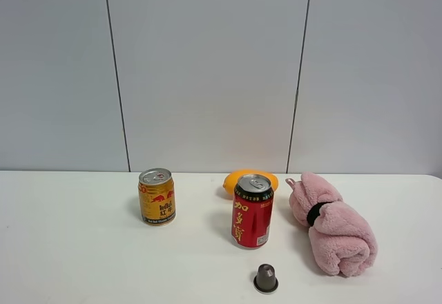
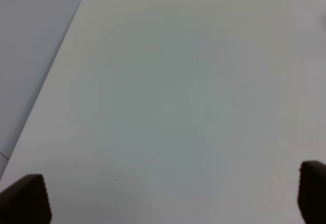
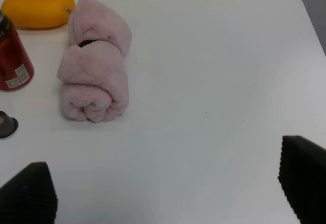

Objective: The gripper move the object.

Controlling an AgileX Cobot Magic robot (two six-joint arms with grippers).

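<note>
The pink rolled towel (image 1: pixel 332 222), cinched by a black band (image 1: pixel 317 212), lies on the right of a plain white worktop (image 1: pixel 83 249). Left of it stands a red can (image 1: pixel 253 211), a yellow fruit (image 1: pixel 233 179) behind, a small grey capsule (image 1: pixel 266 278) in front, and a gold can (image 1: pixel 157 196) farther left. Pale grey wall panels (image 1: pixel 207 69) rise behind. My right claw (image 3: pixel 168 183) hangs spread wide, empty, near the towel; my left claw (image 2: pixel 173 196) is likewise released over bare worktop.

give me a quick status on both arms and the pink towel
Both end effectors open, empty: left over bare table, right short of the pink towel. Towel lying flat, untouched. Red can and small capsule beside it, not blocking.
</note>
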